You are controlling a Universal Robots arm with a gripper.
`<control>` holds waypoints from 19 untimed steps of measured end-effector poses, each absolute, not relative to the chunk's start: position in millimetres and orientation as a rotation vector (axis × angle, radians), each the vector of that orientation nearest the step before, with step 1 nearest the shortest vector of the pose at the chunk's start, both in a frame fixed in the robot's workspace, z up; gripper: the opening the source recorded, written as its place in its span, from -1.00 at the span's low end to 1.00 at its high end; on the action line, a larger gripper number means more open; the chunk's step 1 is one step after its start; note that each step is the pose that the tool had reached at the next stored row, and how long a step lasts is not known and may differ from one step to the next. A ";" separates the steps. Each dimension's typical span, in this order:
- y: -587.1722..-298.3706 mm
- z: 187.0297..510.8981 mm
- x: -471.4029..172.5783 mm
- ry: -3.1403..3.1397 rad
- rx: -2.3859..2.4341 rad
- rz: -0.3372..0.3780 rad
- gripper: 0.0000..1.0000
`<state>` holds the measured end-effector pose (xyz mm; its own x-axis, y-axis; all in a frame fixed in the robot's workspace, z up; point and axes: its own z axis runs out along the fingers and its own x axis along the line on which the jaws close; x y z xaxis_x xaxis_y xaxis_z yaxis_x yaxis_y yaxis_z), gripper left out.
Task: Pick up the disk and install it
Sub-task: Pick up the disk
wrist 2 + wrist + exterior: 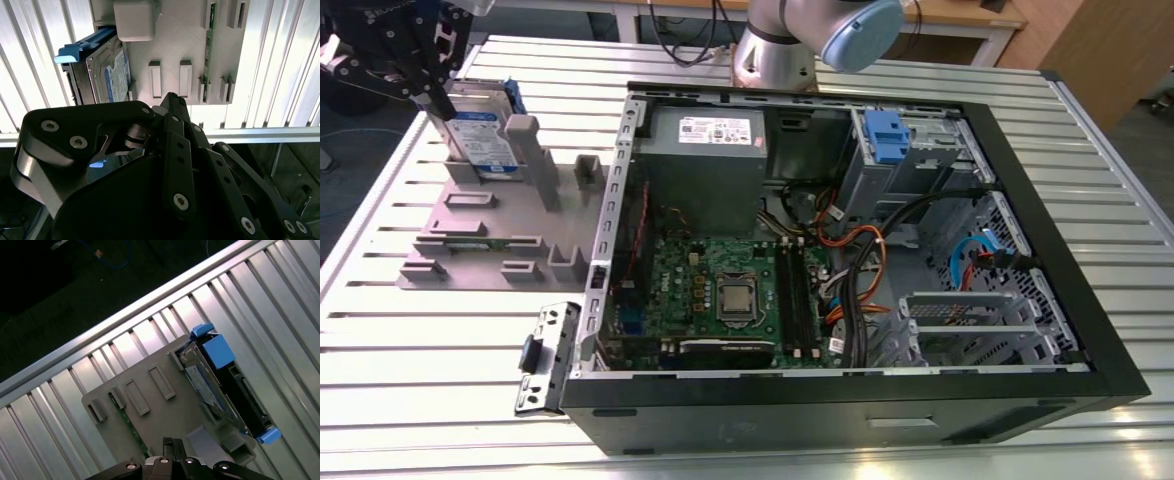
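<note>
The disk (483, 140) stands on edge in a slot at the far end of a grey fixture plate (480, 230), on the exterior view's left. It is silver metal with a white-and-blue label and a blue bracket around it. My black gripper (438, 100) hangs just above the disk's upper corner, very close to it; I cannot make out contact. In both wrist views the disk (107, 70) (205, 385) sits in the fixture (175, 40) (145, 405), ahead of the gripper (170, 100) (172, 445).
An open black computer case (1067, 330) lies on the slatted aluminium table (440, 400), holding a grey power-supply box (707, 150), a green motherboard (720, 290), cables and a drive cage with a blue latch (887, 135). A loose grey bracket (544, 355) lies beside the case.
</note>
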<state>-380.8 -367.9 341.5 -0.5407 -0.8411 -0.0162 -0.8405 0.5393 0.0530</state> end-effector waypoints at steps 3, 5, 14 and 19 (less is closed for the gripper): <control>-367.9 341.5 -380.8 -2.744 1.504 -0.085 -0.80; -367.9 341.5 -380.8 -2.743 1.506 -0.085 -0.80; -367.9 341.5 -380.8 -2.735 1.519 -0.084 -0.80; -367.9 341.5 -380.8 -2.731 1.526 -0.084 -0.80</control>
<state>-380.8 -367.9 341.5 -0.5245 -0.8513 -0.0159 -0.8506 0.5231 0.0528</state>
